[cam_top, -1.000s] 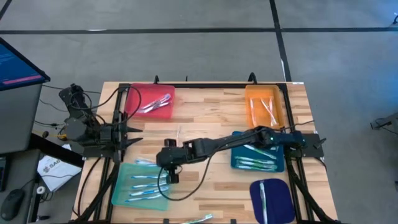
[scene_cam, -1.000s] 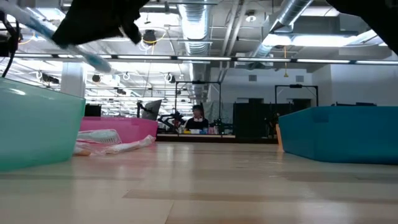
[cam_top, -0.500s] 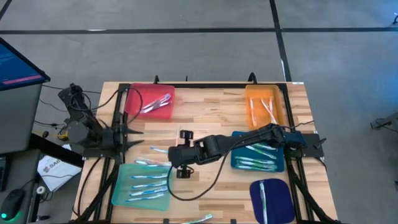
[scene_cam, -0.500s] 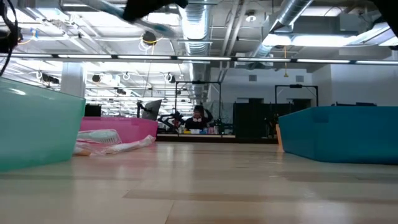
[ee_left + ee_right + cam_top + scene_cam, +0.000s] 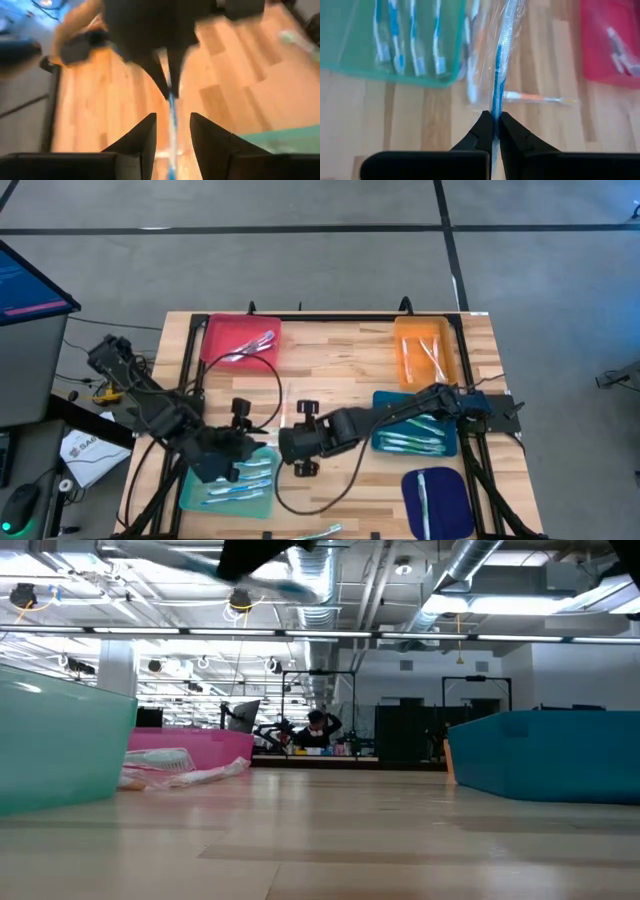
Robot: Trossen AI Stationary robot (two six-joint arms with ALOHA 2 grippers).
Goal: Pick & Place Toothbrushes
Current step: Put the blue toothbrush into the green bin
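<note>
On the wooden counter the teal tray at the front left holds several toothbrushes lying side by side, partly under the left arm; in the right wrist view four blue-and-white ones show through its green wall. The red tray at the back left holds a small bundle of brushes, the orange tray at the back right a few thin ones, the blue tray on the right a row of green-tipped ones, and the dark navy tray at the front right a single brush. The right hand is pinched tight on a blue-and-clear wrapped toothbrush, held up off the counter just beside the teal tray. The left hand hangs over the teal tray's inner edge, its two fingers parted with a gap between them, the blue brush showing in that gap but not gripped. One more brush lies at the counter's front edge.
</note>
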